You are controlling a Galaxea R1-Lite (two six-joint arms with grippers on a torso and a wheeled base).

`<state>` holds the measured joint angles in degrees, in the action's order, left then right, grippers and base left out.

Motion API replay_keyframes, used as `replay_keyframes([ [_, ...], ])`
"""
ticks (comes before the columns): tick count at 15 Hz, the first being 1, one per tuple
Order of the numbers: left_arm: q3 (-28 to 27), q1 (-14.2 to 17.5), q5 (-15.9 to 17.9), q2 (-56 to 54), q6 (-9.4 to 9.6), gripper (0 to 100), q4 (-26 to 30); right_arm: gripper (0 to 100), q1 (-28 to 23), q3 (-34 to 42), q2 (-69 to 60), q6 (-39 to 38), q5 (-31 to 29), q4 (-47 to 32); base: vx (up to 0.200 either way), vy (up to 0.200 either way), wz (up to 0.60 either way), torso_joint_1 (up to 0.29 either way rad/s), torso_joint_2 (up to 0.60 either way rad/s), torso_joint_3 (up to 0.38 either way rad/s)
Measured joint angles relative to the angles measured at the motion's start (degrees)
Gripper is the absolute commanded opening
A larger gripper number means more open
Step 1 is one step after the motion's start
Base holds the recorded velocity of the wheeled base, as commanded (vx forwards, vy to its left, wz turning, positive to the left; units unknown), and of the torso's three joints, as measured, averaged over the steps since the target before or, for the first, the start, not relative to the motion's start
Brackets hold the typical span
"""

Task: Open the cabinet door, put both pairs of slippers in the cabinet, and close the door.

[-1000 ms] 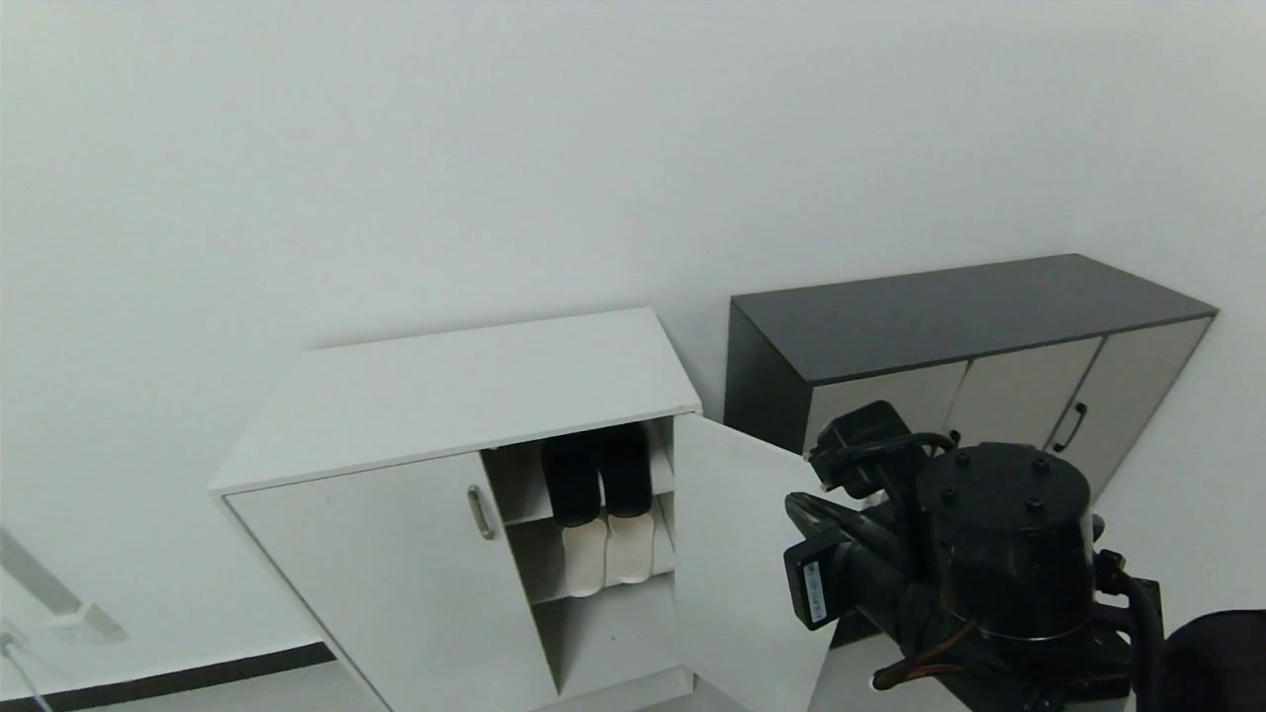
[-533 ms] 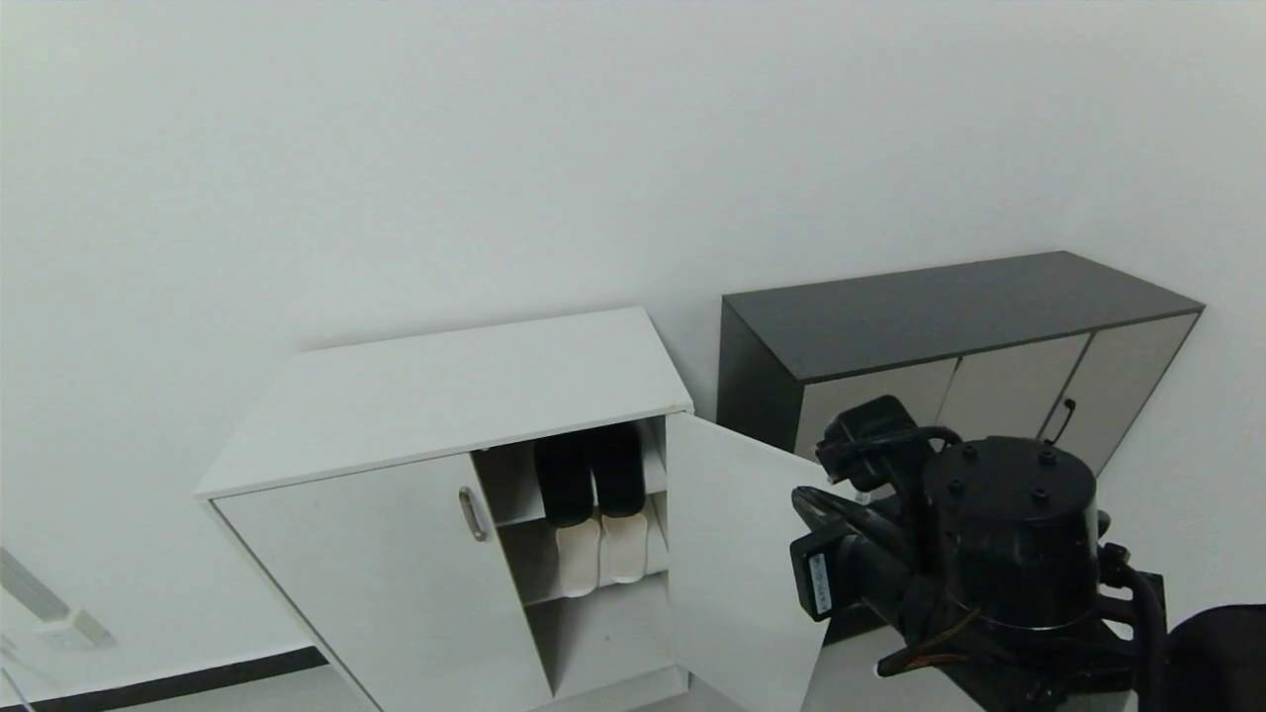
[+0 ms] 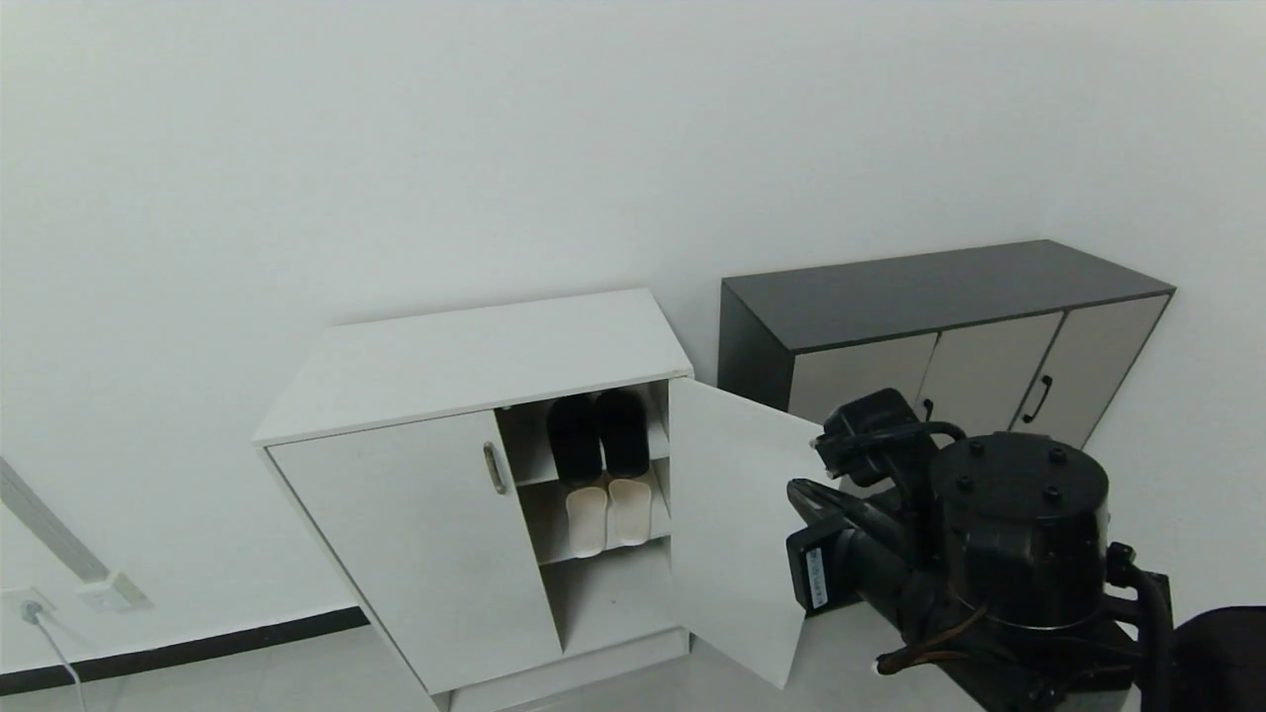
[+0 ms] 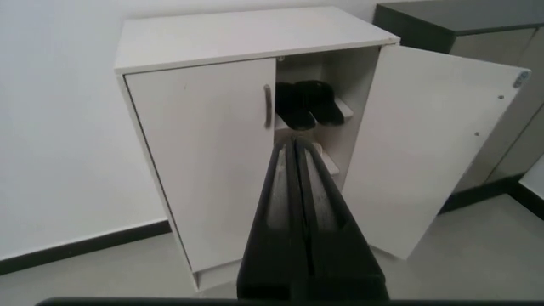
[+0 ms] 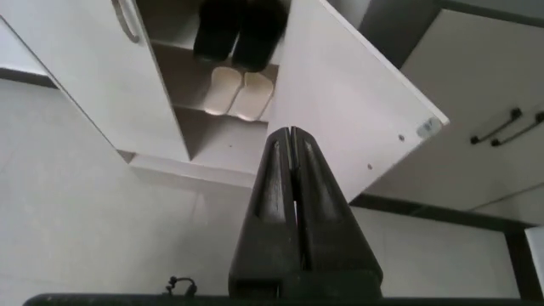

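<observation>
The white cabinet (image 3: pixel 475 356) stands against the wall with its left door (image 3: pixel 415 544) closed and its right door (image 3: pixel 737 514) swung open. A black pair of slippers (image 3: pixel 598 435) lies on the upper shelf and a white pair (image 3: pixel 608 514) on the shelf below. My left gripper (image 4: pixel 296 146) is shut and empty, held in front of the cabinet (image 4: pixel 246 38), facing the black slippers (image 4: pixel 308 102). My right gripper (image 5: pixel 293 134) is also shut and empty. It hangs before the open door (image 5: pixel 340 102), with both pairs (image 5: pixel 242 30) (image 5: pixel 238 93) beyond it.
A dark cabinet (image 3: pixel 940 297) with grey doors stands just right of the white one, close behind the open door. A wall socket with a cable (image 3: pixel 30 605) sits low at the left. Bare floor (image 5: pixel 85 195) lies in front of the cabinet.
The whole head view has shifted, so the camera moved. The door's angle and the slippers on their shelves look unchanged.
</observation>
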<state>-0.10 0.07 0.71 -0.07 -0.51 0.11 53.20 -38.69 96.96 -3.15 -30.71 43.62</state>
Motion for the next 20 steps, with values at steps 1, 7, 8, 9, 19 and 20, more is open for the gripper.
replay_keyframes([
  [1, 0.0, 0.0, -0.02, 0.0, 0.0, 0, -0.04, 0, -1.13, -0.48, 0.15, 0.33, 0.24, 0.59, 0.0, 0.0, 0.0, 0.0, 0.0, 0.0],
  [7, 0.0, 0.0, -0.02, 0.0, 0.0, 0, -0.06, 0, -14.84, -14.2, 6.38, -1.23, 4.66, -7.11, 0.0, 0.0, 0.0, 0.0, 0.0, 0.0],
  [8, 0.0, -0.05, 0.0, 0.0, 0.0, 0, -0.06, 0, -16.91, -17.55, 8.27, -2.66, 6.19, -8.86, 0.0, 0.0, 0.0, 0.0, 0.0, 0.0],
  [9, 0.0, -0.02, -0.02, 0.0, 0.0, 0, -0.06, 0, -19.03, -20.98, 10.42, -4.07, 7.83, -10.75, 0.0, 0.0, 0.0, 0.0, 0.0, 0.0],
  [19, 0.0, 0.0, 0.0, 0.0, -0.06, 0, -0.04, 0, -29.37, -36.25, 28.94, -6.68, 11.61, -13.1, 0.0, 0.0, 0.0, 0.0, 0.0, 0.0],
  [20, 0.0, 0.0, -0.02, 0.0, -0.06, 0, -0.04, 0, -29.88, -36.74, 30.1, -6.75, 11.63, -13.1, 0.0, 0.0, 0.0, 0.0, 0.0, 0.0],
])
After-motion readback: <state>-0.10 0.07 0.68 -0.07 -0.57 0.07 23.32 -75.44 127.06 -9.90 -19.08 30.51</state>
